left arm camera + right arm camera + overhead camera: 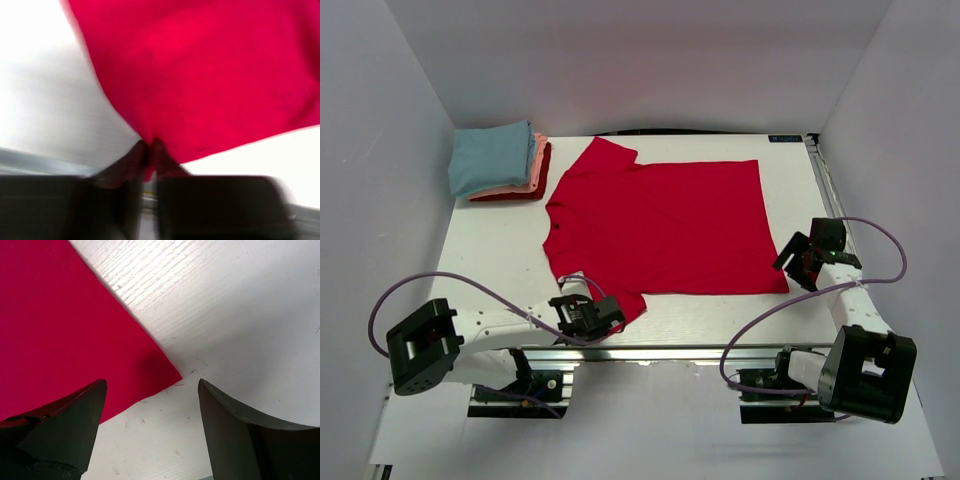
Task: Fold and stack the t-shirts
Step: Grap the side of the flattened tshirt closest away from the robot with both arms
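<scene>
A bright red short-sleeved t-shirt lies spread flat mid-table, collar to the left. My left gripper is at its near sleeve. In the left wrist view the gripper is shut on a fold of the red cloth, and that view is blurred. My right gripper hovers open just off the shirt's near right corner. In the right wrist view the gripper holds nothing, and the hem corner lies between its fingertips. A folded stack of light blue, salmon-pink and red t-shirts sits at the back left.
The white table is boxed in by pale walls on the left, back and right. A metal rail runs along the near edge between the arm bases. Purple cables loop beside both arms.
</scene>
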You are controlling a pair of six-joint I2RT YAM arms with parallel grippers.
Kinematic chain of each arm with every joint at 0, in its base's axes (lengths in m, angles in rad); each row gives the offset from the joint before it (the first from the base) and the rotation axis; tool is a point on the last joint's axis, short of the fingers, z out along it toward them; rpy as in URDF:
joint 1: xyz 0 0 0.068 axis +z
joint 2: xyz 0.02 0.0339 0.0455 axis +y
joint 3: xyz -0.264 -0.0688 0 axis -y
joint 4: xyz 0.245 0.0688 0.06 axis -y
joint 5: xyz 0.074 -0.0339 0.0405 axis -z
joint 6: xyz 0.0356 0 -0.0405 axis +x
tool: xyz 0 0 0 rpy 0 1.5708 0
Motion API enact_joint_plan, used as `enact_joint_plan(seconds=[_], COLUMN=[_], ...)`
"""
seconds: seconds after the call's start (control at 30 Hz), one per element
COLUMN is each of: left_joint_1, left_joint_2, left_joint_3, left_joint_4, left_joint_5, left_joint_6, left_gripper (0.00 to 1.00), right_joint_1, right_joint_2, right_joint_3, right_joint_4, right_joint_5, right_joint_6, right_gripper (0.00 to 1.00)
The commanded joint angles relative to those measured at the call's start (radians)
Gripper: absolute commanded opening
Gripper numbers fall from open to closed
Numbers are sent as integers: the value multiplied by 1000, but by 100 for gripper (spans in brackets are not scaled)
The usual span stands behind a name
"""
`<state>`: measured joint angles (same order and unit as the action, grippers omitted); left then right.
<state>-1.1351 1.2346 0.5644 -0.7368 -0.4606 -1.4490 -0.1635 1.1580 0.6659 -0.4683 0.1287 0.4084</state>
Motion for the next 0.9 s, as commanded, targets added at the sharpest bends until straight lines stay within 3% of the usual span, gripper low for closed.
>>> enact_joint_plan(seconds=[0.0, 0.07, 0.37, 0.53, 0.87], left_joint_1=[-12, -12, -14, -15, -15], left_joint_2=[52, 49, 39, 35, 25], left_joint_3=[-60, -55, 78, 69, 29], left_joint_4=[63, 71, -93, -64, -4], left_joint_5=[34, 24, -96, -90, -67], left_joint_6=[-22, -24, 35, 55, 72], left_gripper=[19, 0, 0, 0, 0], right_joint_1=[-5, -7, -7, -7, -7], right_joint_2=[-20, -21, 26, 37, 101], right_joint_3=[8, 1, 6, 6, -9], right_joint_4=[22, 20, -30, -49, -30], right_joint_5=[2, 3, 31, 115, 68], right_joint_6=[-3, -3, 6, 13, 10], right_gripper=[80, 80, 77, 76, 76])
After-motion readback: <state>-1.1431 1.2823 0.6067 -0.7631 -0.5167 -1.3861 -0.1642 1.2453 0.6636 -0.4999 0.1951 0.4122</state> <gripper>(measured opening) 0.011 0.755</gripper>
